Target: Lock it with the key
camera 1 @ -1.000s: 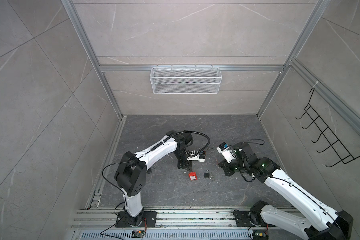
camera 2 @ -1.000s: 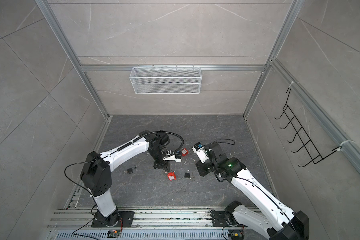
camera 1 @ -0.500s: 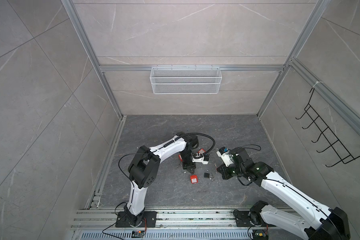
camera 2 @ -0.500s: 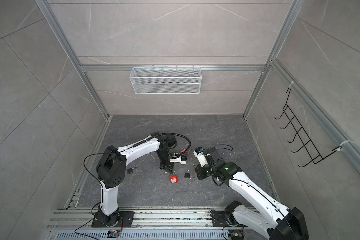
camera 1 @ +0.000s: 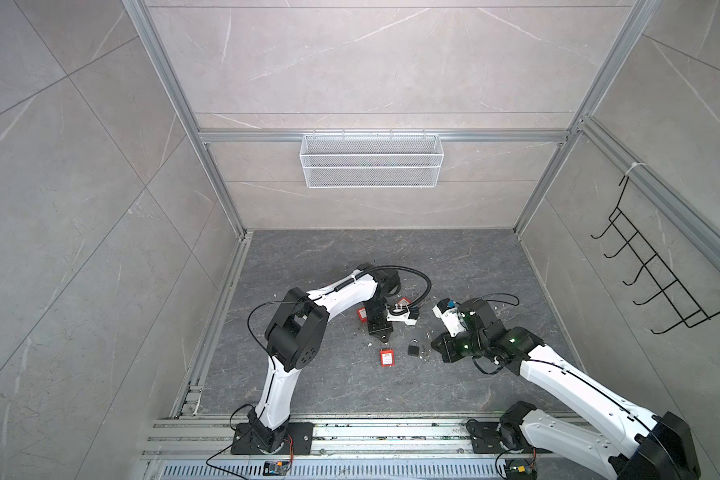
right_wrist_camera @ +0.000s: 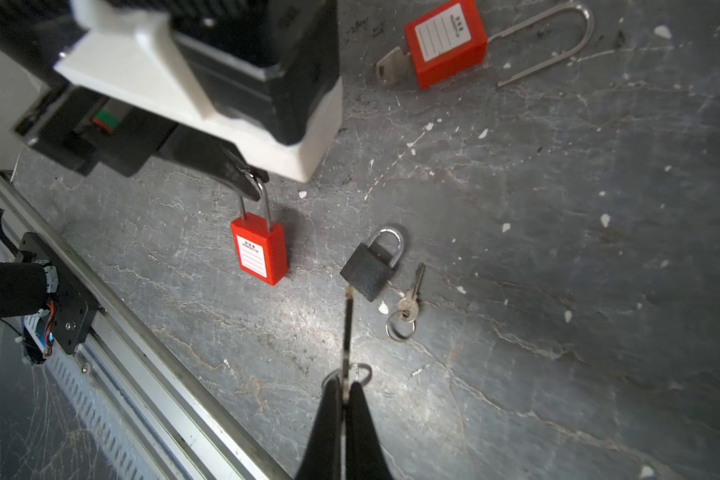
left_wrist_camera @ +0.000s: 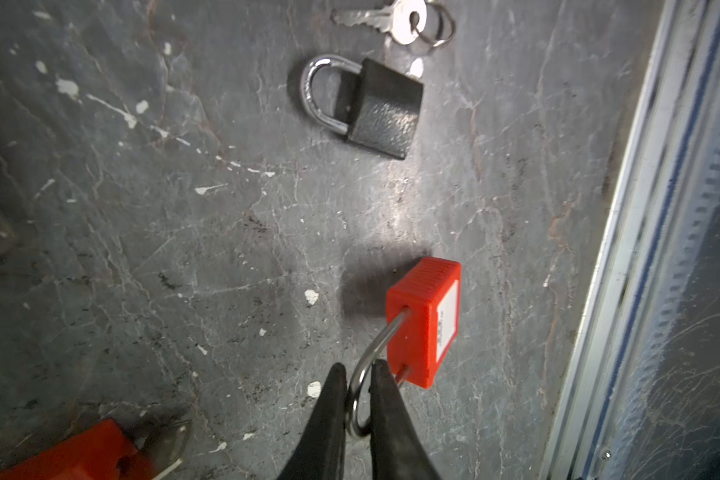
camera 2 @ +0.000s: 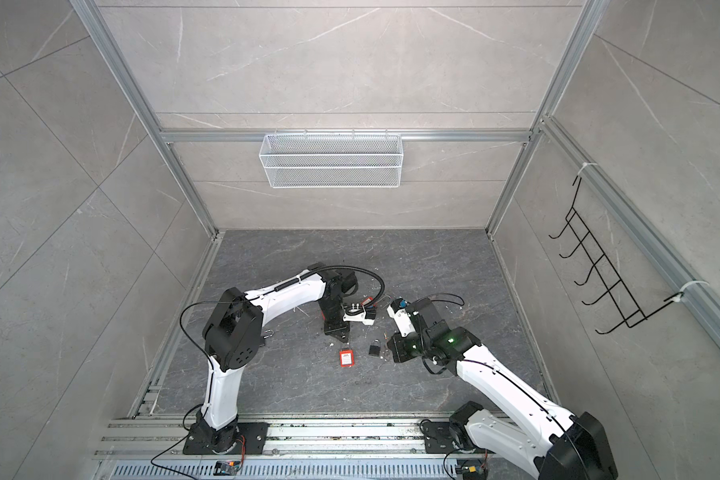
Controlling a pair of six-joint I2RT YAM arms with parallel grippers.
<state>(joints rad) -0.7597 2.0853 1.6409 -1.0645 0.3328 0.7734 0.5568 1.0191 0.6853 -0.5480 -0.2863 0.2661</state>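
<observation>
— So, what does the left gripper (left_wrist_camera: 359, 365) have in its fingers?

— It pinches the steel shackle of the red padlock (left_wrist_camera: 427, 320). The two fingers stand almost together, with only the thin shackle between them. Both legs of the shackle sit in the red body. The body is low over the dark stone floor (right_wrist_camera: 558, 249); whether it rests there or hangs, I cannot tell.

— And the right gripper (right_wrist_camera: 344, 384)?

— Its fingers are pressed fully together on the key (right_wrist_camera: 347, 332), at the head, where a ring hangs. The blade points away from the gripper. Its tip is just at a corner of the black padlock (right_wrist_camera: 368, 272); whether it touches, I cannot tell.

— Where does this black padlock lie?

— Flat on the floor, shackle closed, between the two grippers in both top views, near the red padlock. A spare key (right_wrist_camera: 411, 299) with a ring lies just beside it. Farther off, a long-shackle padlock (right_wrist_camera: 445, 41), also red, lies open with a key in its body.
</observation>
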